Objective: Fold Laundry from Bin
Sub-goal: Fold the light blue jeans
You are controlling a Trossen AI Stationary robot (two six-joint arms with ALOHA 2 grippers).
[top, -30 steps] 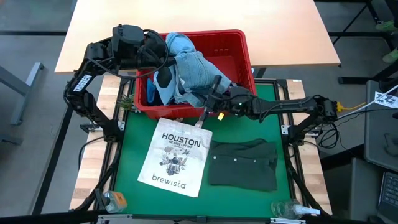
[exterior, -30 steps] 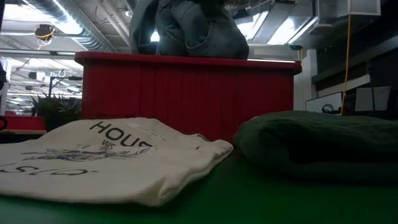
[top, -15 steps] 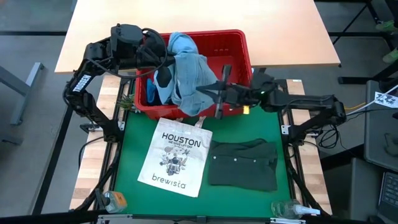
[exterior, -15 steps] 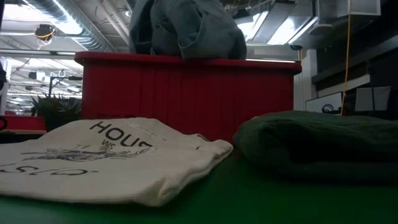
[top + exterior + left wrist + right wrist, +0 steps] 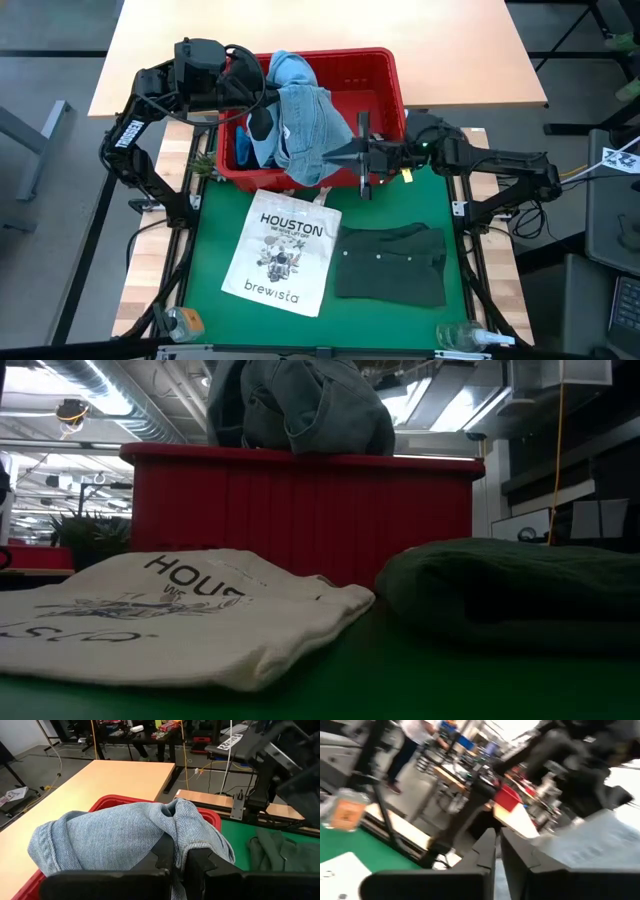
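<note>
I have one green garment [image 5: 390, 262] folded at five o'clock; left gripper [image 5: 180, 862] clamps denim [image 5: 300, 125] over bin [image 5: 385, 75], right gripper's [image 5: 362, 155] state unclear.

bin [image 5: 385, 85]: contents mostly hidden under denim shirt [image 5: 305, 120] | denim shirt: top cut off in low view | right wrist view: motion-blurred
</note>
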